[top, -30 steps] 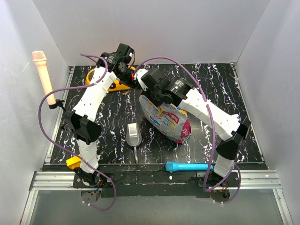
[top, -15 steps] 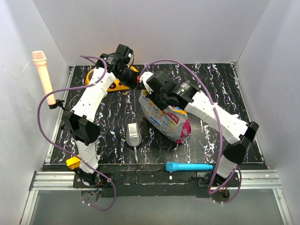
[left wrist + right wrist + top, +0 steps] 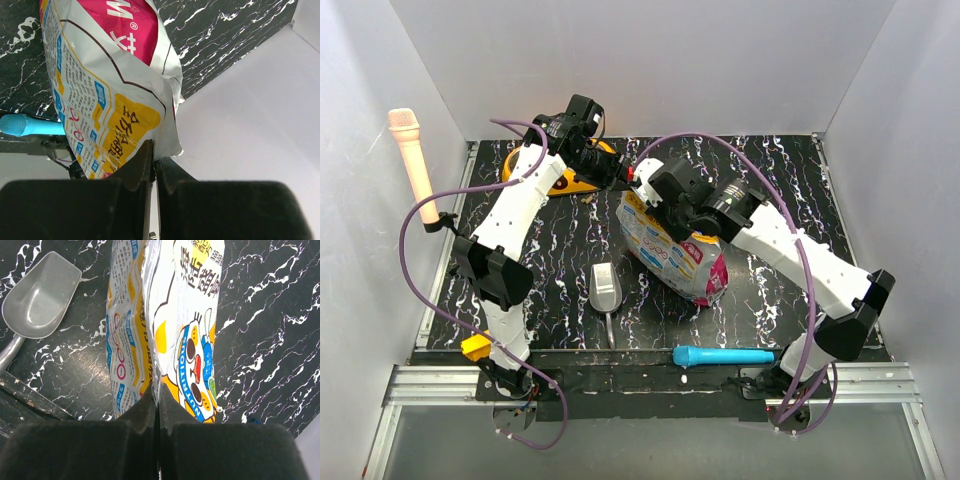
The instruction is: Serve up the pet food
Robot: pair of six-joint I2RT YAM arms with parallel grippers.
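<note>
The printed pouch (image 3: 672, 258) lies on the black marbled table with its top towards the back left. My left gripper (image 3: 623, 175) is shut on the pouch's silvery top corner (image 3: 167, 142). My right gripper (image 3: 646, 202) is shut on a fold of the pouch's top edge (image 3: 159, 382), with the printed sides (image 3: 185, 315) spreading away below it. The two grips sit close together on the pouch's top. The pet food itself is hidden. The orange double bowl (image 3: 570, 184) lies behind the left arm, mostly covered by it.
A grey metal scoop (image 3: 605, 288) lies left of the pouch, also in the right wrist view (image 3: 40, 297). A blue tube (image 3: 720, 355) rests along the front edge (image 3: 27, 125). A peach microphone-like thing (image 3: 412, 150) stands at the left wall. White walls enclose the table.
The right arm's elbow has swung out to the right and its gripper has shifted slightly right along the pouch top. The left gripper has not moved, still pinching the pouch.
</note>
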